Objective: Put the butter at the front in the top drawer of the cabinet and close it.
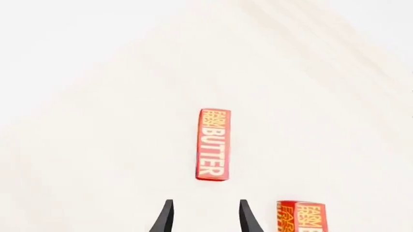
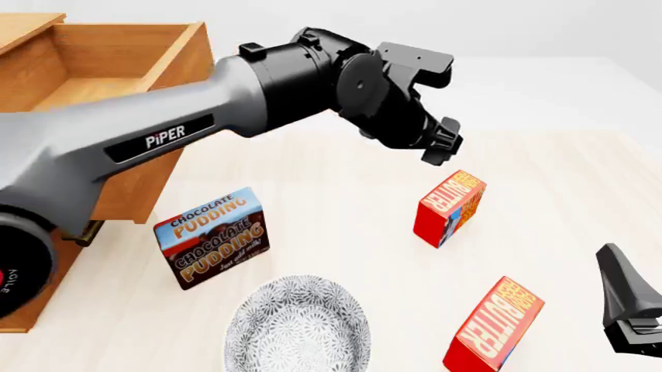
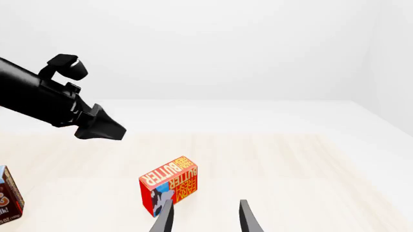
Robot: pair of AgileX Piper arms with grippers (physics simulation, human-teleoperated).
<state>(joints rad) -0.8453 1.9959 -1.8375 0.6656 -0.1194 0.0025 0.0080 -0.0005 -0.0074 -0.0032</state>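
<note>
From the front view I see the cabinet (image 2: 42,279) at the far left of the table (image 2: 559,178), with its top drawer (image 2: 124,54) pulled out and its interior exposed. My left arm (image 2: 155,136) reaches from the left across the middle of the scene, and the left gripper (image 2: 447,147) hangs in the air above the farther of the 2 butter boxes. In the left wrist view its 2 dark fingers (image 1: 164,218) stand apart with a clear gap and nothing between them, so I read that gripper as parted and empty. The nearer butter box lies tilted on the table at the near right, resting free with no gripper touching it. The butter, the farther box (image 2: 451,208), stands farther back, near the table's centre, well apart from the first. The right gripper (image 2: 631,310) sits at the near right edge of the front view, just to the right of the nearer butter box; in the right wrist view its fingers (image 3: 164,220) are spread with nothing held. A chocolate pudding box (image 2: 213,236) stands just right of the cabinet, and a patterned bowl (image 2: 298,329) rests nearer than it, between the pudding box and the nearer butter box.
</note>
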